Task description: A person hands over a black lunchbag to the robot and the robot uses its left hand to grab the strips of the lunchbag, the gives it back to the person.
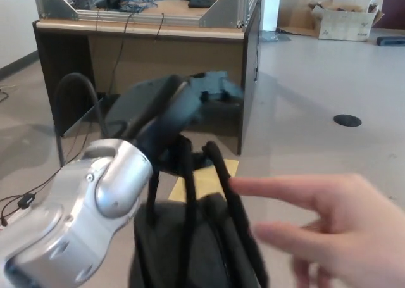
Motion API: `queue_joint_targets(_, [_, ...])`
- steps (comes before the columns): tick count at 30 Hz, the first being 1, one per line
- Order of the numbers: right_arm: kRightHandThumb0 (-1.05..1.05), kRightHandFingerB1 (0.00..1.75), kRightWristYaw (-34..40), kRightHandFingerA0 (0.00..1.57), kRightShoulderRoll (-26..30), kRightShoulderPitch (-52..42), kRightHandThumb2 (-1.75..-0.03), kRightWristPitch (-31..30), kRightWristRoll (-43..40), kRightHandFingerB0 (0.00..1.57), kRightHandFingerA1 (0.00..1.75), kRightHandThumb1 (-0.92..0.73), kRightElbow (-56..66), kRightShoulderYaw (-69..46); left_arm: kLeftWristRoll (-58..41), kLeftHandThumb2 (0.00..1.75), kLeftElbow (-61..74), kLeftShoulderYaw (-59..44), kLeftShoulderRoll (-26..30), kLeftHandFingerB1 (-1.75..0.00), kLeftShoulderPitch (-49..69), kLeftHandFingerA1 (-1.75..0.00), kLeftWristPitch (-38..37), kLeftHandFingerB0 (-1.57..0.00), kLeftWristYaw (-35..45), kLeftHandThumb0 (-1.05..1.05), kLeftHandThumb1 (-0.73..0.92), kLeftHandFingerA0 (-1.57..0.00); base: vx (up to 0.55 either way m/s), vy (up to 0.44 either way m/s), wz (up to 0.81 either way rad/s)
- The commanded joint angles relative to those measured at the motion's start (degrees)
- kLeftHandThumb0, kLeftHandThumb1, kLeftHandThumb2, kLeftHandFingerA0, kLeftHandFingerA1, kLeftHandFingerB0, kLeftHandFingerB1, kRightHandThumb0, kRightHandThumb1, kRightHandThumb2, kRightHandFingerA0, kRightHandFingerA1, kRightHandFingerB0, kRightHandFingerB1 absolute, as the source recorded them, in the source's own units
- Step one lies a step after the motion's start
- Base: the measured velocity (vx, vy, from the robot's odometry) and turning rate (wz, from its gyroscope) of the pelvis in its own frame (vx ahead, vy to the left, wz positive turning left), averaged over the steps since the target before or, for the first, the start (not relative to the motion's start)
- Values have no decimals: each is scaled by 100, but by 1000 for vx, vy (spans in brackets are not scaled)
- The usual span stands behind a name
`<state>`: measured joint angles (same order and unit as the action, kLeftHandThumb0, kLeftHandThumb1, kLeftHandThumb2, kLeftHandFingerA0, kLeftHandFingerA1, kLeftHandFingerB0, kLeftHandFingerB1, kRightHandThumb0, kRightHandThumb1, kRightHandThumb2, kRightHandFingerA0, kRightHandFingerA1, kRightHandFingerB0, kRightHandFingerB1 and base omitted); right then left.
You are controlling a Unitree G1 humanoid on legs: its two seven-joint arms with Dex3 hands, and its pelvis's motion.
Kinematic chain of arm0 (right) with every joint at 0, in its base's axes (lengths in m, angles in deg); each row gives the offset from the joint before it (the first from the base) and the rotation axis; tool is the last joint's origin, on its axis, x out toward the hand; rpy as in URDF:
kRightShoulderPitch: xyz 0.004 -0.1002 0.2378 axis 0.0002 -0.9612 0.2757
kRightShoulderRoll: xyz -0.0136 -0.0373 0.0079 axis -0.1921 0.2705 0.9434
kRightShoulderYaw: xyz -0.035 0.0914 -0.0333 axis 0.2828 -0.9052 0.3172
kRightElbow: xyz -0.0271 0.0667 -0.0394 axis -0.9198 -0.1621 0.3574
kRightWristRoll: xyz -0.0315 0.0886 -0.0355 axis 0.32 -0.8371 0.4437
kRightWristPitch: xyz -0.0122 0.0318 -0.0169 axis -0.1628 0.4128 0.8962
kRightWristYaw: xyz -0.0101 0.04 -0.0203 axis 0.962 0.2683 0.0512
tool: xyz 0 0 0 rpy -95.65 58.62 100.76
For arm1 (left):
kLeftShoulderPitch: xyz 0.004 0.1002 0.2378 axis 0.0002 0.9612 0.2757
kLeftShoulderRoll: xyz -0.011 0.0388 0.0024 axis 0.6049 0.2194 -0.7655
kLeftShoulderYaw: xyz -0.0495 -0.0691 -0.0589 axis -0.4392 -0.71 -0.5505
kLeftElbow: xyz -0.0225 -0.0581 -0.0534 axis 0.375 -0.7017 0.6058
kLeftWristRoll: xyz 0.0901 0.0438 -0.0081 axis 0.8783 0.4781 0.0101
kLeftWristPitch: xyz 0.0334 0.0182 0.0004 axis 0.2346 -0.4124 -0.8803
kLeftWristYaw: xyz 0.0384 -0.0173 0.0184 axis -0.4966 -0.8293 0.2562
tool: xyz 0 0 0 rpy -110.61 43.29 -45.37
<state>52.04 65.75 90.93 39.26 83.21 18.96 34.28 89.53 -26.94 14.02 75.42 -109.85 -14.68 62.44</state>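
Note:
My left hand [166, 107] is raised in the middle of the head view, its black fingers closed around the black straps [187, 174] of the lunchbag. The lunchbag [190, 247] hangs below the hand at the bottom centre, its straps pulled taut upward. My silver left forearm [82, 206] comes in from the lower left. A person's hand [323, 218] reaches in from the lower right, fingers spread, close beside the bag's right strap. I cannot tell whether it touches the strap. My right hand does not show.
A wooden desk [145, 44] with cables and metal brackets stands behind. A cardboard box [345, 19] sits at the back right. A yellow mark [205, 177] is on the floor under the bag. A floor socket [347, 119] lies to the right.

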Motion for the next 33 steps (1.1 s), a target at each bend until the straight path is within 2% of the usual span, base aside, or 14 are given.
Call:
queue_joint_targets(1, [-29,37,15,45,30,17,-56,93,-130,46,43,-55,-24,-116,2065,54,-2497,-184,-777,-168,-662,-175,-2293,-63,-3186,-23,57,-79,0,0,0])
queue_joint_targets(5, [-30,37,72,46,49,74,-56,50,-89,46,43,-55,-4,-103,1868,53,-3008,-377,-1085,-175,-690,-175,-3115,-57,-3697,-15,58,-77,0,0,0])
queue_joint_targets(11, [-31,37,22,46,107,86,-57,31,-56,45,44,-57,38,-76,1942,55,-3369,-485,-1213,-175,-735,-175,-3560,-58,-4248,-12,61,-77,0,0,0])
queue_joint_targets(12, [-31,37,-22,45,107,84,-57,63,-83,45,43,-58,25,-89,1872,55,-3418,-598,-1177,-175,-719,-175,-3787,-59,-4310,-10,58,-77,0,0,0])
queue_joint_targets(18, [-32,37,-79,45,119,55,-58,48,-81,44,43,-60,22,-75,1865,55,-3570,-876,-973,-175,-691,-175,-4081,-58,-4549,-11,60,-74,0,0,0])
queue_joint_targets(24, [-37,37,-35,47,162,41,-58,110,-41,45,44,-61,23,-60,1885,59,-3496,-1352,-365,-174,-355,-175,-4655,-60,-4801,-6,56,-77,0,0,0])
queue_joint_targets(25, [-38,38,20,48,150,36,-58,92,8,47,44,-62,20,-26,1848,58,-3420,-1556,-214,-173,-203,-175,-5004,-61,-4953,-5,60,-77,0,0,0])
queue_joint_targets(29, [-38,38,-87,46,112,16,-58,53,-41,46,45,-62,19,-31,2088,57,-2311,-2271,105,-167,524,-175,-4686,-60,-5285,-14,64,-76,0,0,0])
queue_joint_targets(30, [-41,51,-87,40,105,9,-83,87,-52,35,58,-44,14,-37,2112,56,-2040,-2463,150,-165,695,-175,-4647,-62,-5278,-14,65,-77,0,0,0])
queue_joint_targets(33, [-43,51,-99,41,131,9,-84,82,-38,34,58,-46,16,-27,2009,56,-1564,-2913,163,-164,1003,-175,-4944,-61,-5148,-15,67,-76,0,0,0])
